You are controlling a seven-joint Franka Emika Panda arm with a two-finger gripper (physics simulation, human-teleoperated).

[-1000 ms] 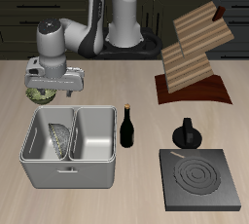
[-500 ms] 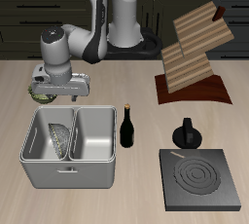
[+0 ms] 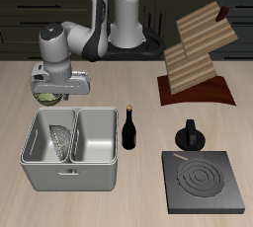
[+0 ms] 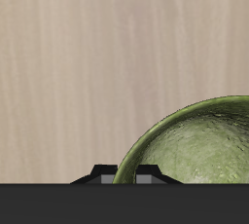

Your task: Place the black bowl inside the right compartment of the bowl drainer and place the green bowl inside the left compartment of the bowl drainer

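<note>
The green bowl [image 3: 42, 98] [image 4: 195, 145], olive with a yellowish mottle, hangs under my gripper [image 3: 49, 90] [image 4: 122, 176] just behind the back rim of the bowl drainer [image 3: 69, 178]. My gripper is shut on the bowl's rim, with both fingertips at its edge in the wrist view. The black bowl [image 3: 62, 140] leans on its edge inside the drainer basin farther from the wine bottle, against the middle wall. The other basin holds nothing.
A dark wine bottle [image 3: 129, 127] stands beside the drainer. Farther along are a small black pot [image 3: 189, 134] and a dark flat stove plate [image 3: 205, 182]. A wooden rack [image 3: 198, 58] stands at the back.
My gripper, with the green bowl in it, has shifted slightly toward the drainer and sideways toward the bottle. The black bowl has not moved.
</note>
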